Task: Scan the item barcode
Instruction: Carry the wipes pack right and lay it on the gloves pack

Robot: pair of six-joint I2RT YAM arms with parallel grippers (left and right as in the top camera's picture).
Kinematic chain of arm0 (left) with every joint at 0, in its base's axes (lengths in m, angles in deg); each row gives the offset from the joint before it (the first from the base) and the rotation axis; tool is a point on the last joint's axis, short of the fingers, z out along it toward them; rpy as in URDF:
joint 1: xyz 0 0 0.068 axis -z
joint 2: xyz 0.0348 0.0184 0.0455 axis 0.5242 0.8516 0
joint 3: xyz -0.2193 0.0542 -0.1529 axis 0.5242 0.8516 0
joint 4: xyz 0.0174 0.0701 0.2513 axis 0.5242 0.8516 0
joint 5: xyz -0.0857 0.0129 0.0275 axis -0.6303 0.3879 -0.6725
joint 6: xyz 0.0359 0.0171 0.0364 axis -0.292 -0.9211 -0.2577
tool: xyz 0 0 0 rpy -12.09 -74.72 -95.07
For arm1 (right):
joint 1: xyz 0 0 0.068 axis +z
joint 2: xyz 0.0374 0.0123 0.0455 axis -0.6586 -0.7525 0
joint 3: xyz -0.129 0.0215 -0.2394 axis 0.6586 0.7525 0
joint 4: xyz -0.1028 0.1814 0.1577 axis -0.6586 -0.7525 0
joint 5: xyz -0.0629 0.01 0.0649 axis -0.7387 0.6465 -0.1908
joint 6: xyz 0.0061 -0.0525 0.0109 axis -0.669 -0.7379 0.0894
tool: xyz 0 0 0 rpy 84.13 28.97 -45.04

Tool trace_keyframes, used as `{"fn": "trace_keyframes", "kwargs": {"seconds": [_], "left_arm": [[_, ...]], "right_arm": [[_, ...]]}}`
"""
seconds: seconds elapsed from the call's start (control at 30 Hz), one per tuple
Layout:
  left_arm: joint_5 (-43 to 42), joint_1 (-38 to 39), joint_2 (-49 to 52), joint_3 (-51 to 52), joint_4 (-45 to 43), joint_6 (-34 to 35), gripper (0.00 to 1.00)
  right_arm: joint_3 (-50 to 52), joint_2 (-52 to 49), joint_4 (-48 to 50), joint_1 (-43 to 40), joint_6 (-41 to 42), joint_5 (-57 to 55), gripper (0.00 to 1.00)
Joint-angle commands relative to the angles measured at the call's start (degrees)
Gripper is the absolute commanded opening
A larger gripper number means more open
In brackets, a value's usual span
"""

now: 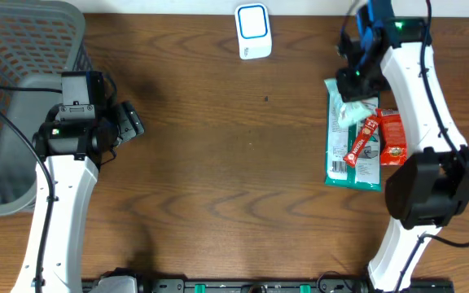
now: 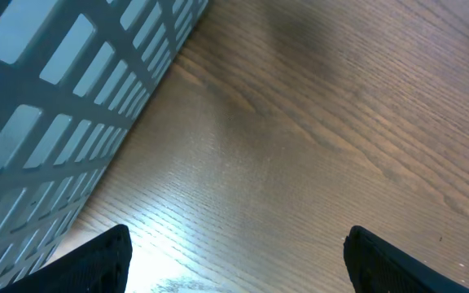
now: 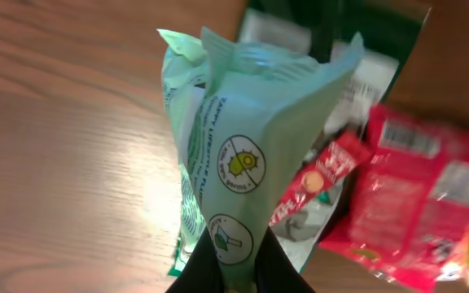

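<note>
Right tool (image 3: 236,275): its two fingers are pinched shut on the bottom edge of the green bag (image 3: 251,146).
Left tool (image 2: 233,262): fingers wide apart, holding nothing. It hangs over bare wood next to the basket (image 2: 55,98).
Where the bag is: on the far right of the surface (image 1: 218,163), in the right tool's grip, over a small pile of packs.
The pile: a big flat pack (image 1: 344,155) lies under it, and some red packs (image 1: 391,137) lie just beside it.
Scanner (image 1: 253,31): a small white and blue box at the back edge, well apart from the bag.
How the bag feels: I think it is light, thin and soft. It crinkles and folds where it is pinched, so it may flop or swing.
Slippery?: the skin looks smooth and shiny, so it could slide out of a weak grip.
Where to hold: the flat sealed edge looks like the best place, because the middle would just squash.
Barcode: I cannot see it on the side that shows. It may be on the other side.
Watch out: the pinch could crease the bag or cover the code. A bent code may be hard to read.
</note>
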Motion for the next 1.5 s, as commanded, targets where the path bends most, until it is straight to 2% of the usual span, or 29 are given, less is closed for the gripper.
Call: {"fn": "trace_keyframes", "kwargs": {"seconds": [0.0,0.17,0.2,0.27,0.37,0.4,0.77,1.47], "left_arm": [[0.5,-0.2,-0.3,-1.1,0.0,0.1,0.84],[0.5,-0.2,-0.3,-1.1,0.0,0.1,0.84],[0.5,-0.2,-0.3,-1.1,0.0,0.1,0.84],[0.5,-0.2,-0.3,-1.1,0.0,0.1,0.84],[0.5,-0.2,-0.3,-1.1,0.0,0.1,0.84],[0.5,-0.2,-0.3,-1.1,0.0,0.1,0.85],[0.5,-0.2,-0.3,-1.1,0.0,0.1,0.85],[0.5,-0.2,-0.3,-1.1,0.0,0.1,0.85]], "right_arm": [[5.6,-0.1,3.3,-2.9,2.5,1.9,0.01],[13.5,-0.1,9.6,-5.3,2.4,1.8,0.01],[14.5,-0.1,10.4,-5.5,2.4,1.8,0.13],[16.3,-0.1,11.9,-5.8,2.4,1.7,0.63],[16.6,0.0,12.2,-6.0,1.9,1.3,0.95],[16.4,0.2,12.0,-6.0,1.9,0.9,0.99],[13.4,0.4,12.8,-6.0,1.9,-4.9,0.99],[13.4,0.4,12.8,-5.9,2.0,-4.8,0.99]]}}
